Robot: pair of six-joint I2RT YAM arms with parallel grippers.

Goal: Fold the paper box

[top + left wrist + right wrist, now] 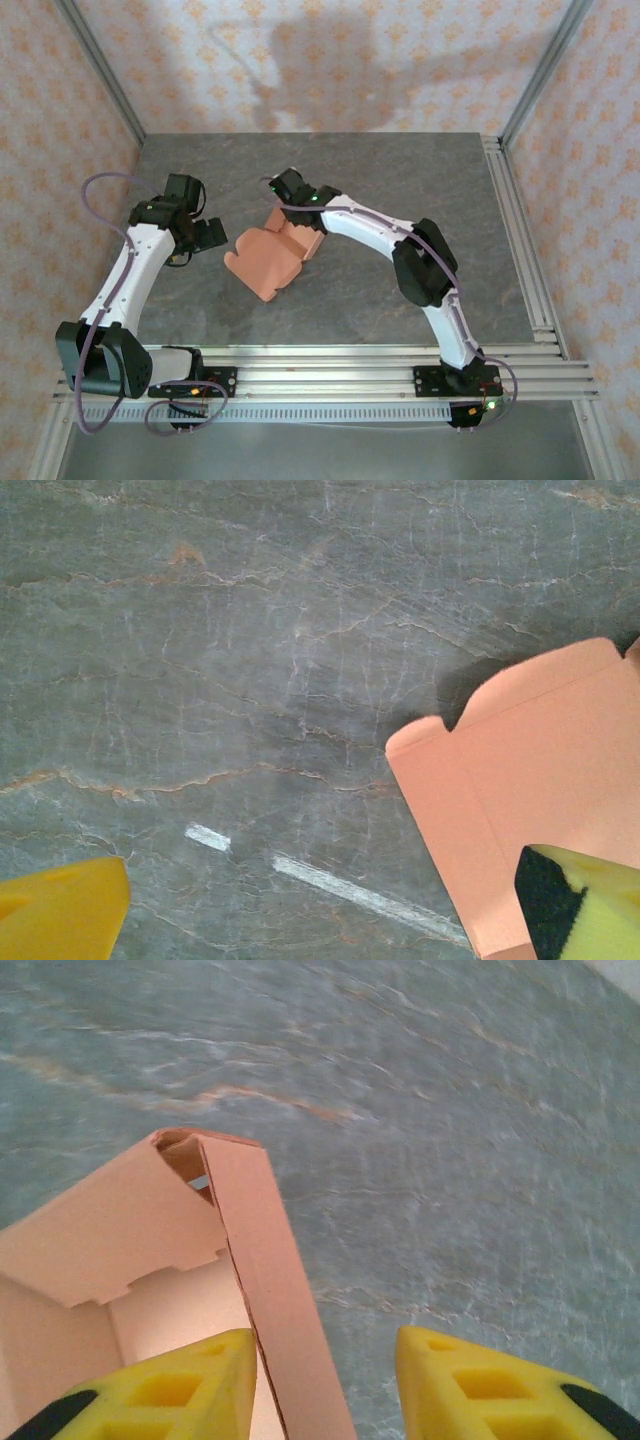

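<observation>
Yellow fingertips of the right gripper [325, 1360] stand spread astride an upright panel [275, 1300] of the paper box [110, 1230], the panel close beside one pad and a clear gap before the other. At the box's opposite side the left gripper [320, 915] is likewise spread wide, one fingertip [590, 905] over the card's edge, the other over bare tabletop [250, 630]. From above, the salmon box lies partly folded between both grippers, mid-table. Beyond the box rise patterned enclosure walls [350, 60].
</observation>
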